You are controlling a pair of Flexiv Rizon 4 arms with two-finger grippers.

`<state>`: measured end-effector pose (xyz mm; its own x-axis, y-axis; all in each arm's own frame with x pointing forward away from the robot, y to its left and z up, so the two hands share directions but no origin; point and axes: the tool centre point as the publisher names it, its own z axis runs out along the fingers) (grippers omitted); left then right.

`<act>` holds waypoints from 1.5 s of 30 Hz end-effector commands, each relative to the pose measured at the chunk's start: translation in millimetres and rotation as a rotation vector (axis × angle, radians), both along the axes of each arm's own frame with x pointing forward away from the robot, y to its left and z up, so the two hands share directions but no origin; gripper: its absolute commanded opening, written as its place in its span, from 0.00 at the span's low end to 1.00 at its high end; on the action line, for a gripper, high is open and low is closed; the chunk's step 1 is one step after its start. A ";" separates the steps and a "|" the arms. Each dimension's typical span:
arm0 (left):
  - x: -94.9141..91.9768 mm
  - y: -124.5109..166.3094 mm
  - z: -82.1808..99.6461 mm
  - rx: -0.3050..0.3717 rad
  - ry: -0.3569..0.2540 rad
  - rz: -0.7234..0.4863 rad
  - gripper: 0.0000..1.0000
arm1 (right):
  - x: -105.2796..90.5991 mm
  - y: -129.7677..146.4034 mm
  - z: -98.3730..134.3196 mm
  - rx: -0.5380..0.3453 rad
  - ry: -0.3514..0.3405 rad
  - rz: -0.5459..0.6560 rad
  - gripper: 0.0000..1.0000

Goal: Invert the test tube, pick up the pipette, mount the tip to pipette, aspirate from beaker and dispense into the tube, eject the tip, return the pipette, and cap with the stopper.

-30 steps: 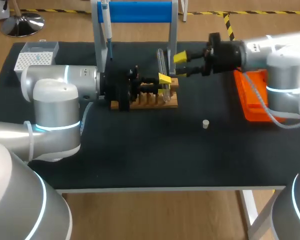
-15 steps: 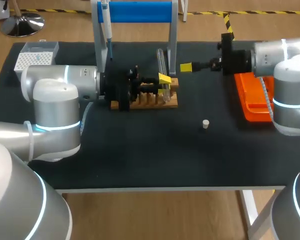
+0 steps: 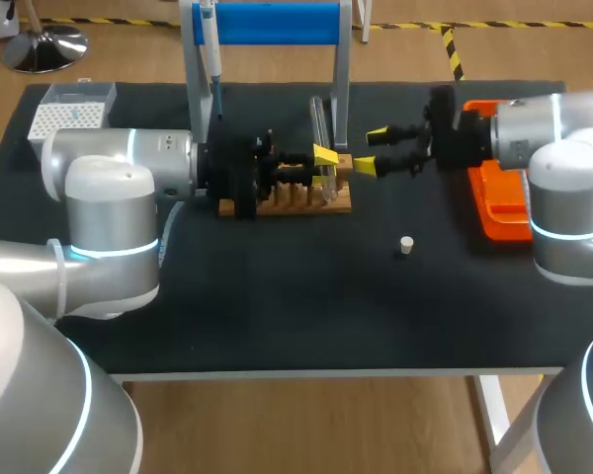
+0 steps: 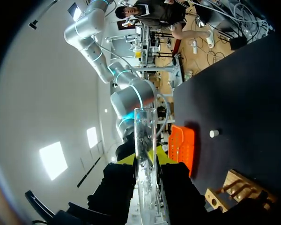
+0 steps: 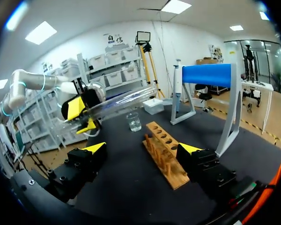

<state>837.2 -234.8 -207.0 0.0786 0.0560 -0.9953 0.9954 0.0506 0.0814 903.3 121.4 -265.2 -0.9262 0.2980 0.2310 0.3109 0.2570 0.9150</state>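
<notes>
My left gripper [image 3: 325,160] is shut on a clear glass test tube [image 3: 319,120], held just above the wooden rack [image 3: 295,198]. In the left wrist view the tube [image 4: 144,136] runs straight out between the gripper's [image 4: 145,159] yellow tips. My right gripper [image 3: 372,149] stands open a little to the right of the tube, not touching it. From the right wrist view the tube [image 5: 124,100] lies tilted ahead of the open right gripper [image 5: 142,148]. The pipette [image 3: 210,44] hangs on the blue stand [image 3: 277,24]. A small stopper [image 3: 406,244] lies on the mat. A beaker [image 5: 133,122] stands past the rack [image 5: 165,149].
An orange tray [image 3: 501,202] lies at the right under my right arm. A white tip box [image 3: 69,116] sits at the back left corner. The blue stand's grey upright [image 3: 342,79] rises just behind the tube. The black mat's [image 3: 296,306] front half holds only the stopper.
My right arm drew back to the right, turned its wrist, and its open fingers now flank a spot beside the tube, slightly lower. The left arm and tube have stayed put.
</notes>
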 end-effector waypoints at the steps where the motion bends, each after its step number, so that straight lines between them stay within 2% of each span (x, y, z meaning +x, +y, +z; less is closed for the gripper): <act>1: -0.4 0.1 0.0 0.000 -0.002 0.002 0.00 | 11.2 4.4 -9.8 -0.003 -0.032 0.013 1.00; 4: -0.4 0.1 0.0 0.000 -0.002 0.002 0.00 | 15.9 7.5 -17.6 -0.016 -0.058 0.001 1.00; 11: -0.4 0.1 0.0 0.000 -0.002 0.002 0.00 | 21.2 22.6 -27.7 -0.038 -0.184 0.004 1.00; 16: -0.4 0.1 0.0 0.000 -0.002 0.002 0.00 | 22.9 33.6 -36.2 -0.049 -0.218 0.008 1.00; 21: -0.4 0.1 0.0 0.000 -0.002 0.002 0.00 | 21.3 40.5 -48.5 -0.108 -0.260 0.013 1.00; 27: -0.4 0.1 0.0 0.000 -0.002 0.002 0.00 | 23.0 41.2 -56.2 -0.151 -0.263 -0.005 1.00; 45: -0.4 0.1 0.0 0.000 -0.002 0.002 0.00 | 26.5 31.7 -63.4 -0.174 -0.228 -0.055 1.00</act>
